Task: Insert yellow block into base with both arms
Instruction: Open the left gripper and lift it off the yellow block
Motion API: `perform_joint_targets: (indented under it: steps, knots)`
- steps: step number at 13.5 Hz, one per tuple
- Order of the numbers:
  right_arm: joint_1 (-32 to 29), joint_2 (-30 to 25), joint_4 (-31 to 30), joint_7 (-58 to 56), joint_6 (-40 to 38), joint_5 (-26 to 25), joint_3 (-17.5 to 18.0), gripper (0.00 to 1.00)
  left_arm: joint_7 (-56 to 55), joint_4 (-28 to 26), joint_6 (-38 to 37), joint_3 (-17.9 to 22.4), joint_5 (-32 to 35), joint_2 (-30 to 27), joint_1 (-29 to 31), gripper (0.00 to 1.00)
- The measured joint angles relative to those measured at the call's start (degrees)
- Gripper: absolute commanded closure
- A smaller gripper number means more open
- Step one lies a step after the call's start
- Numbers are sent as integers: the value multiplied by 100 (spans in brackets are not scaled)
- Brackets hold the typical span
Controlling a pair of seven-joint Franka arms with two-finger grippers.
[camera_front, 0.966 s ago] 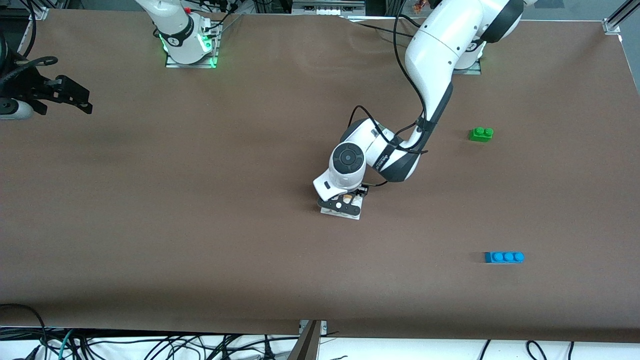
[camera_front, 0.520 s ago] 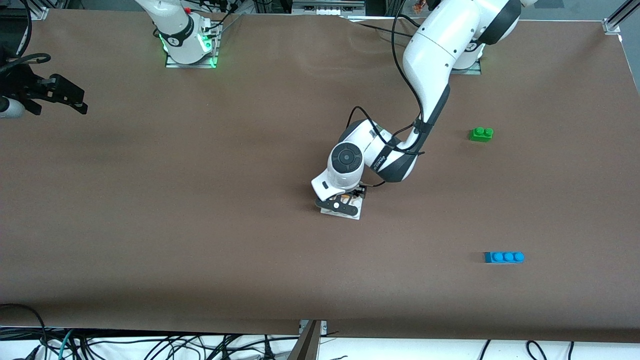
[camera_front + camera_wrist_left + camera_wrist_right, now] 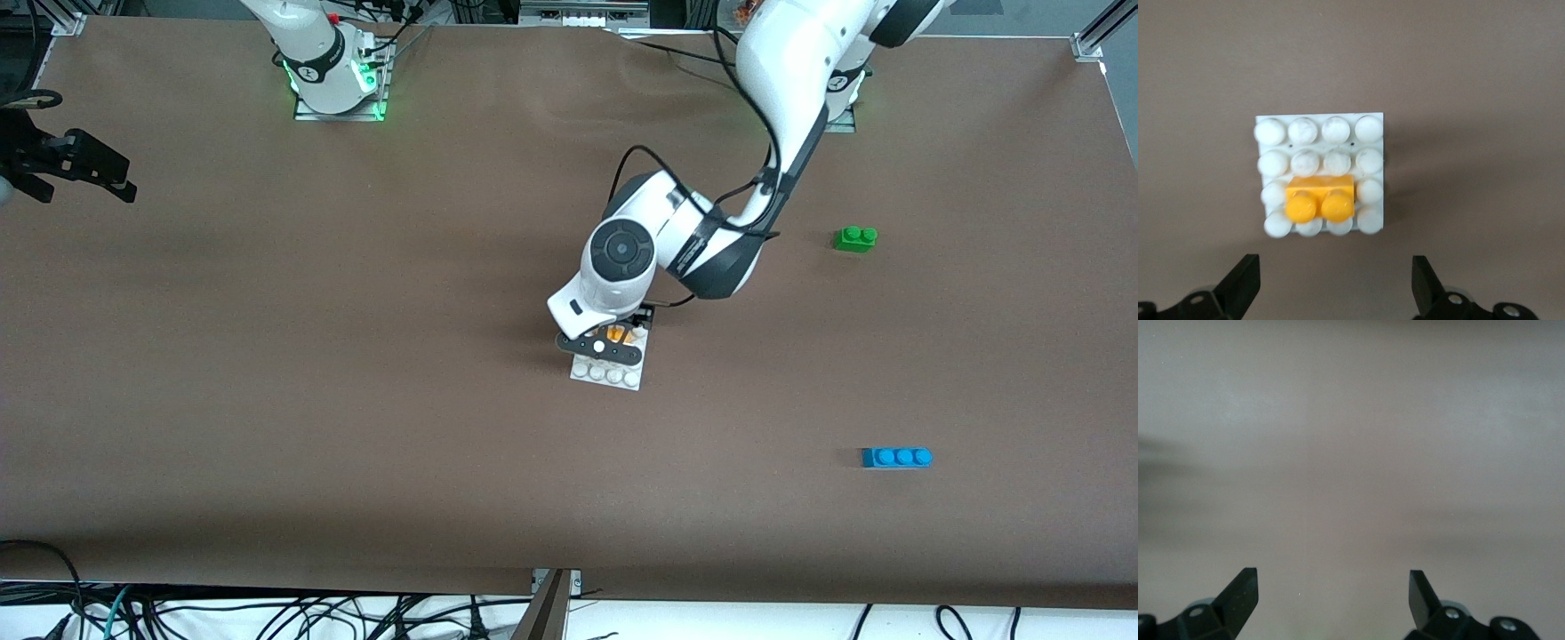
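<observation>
Yellow block point(image 3: 1320, 198) sits on base point(image 3: 1319, 127), under left hand point(image 3: 1331, 290), fingers spread, empty.

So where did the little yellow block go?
The yellow block sits on the white base near the middle of the table, with the open left gripper above it. In the front view it peeks out under that gripper.

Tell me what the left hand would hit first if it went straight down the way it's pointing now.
Probably the yellow block seated on the base: the open left hand points down over them, though its height above is unclear.
</observation>
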Motion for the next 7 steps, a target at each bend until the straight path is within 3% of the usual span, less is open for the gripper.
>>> perform_joint_targets:
  steps: [4,7]
  knots:
    - [-1,0,12,0,-1,0,0,0,-15,5,-752,103,0,-642,328,0]
    - [-1,0,30,0,-2,0,0,0,-4,11,-1163,490,0,-1030,491,0]
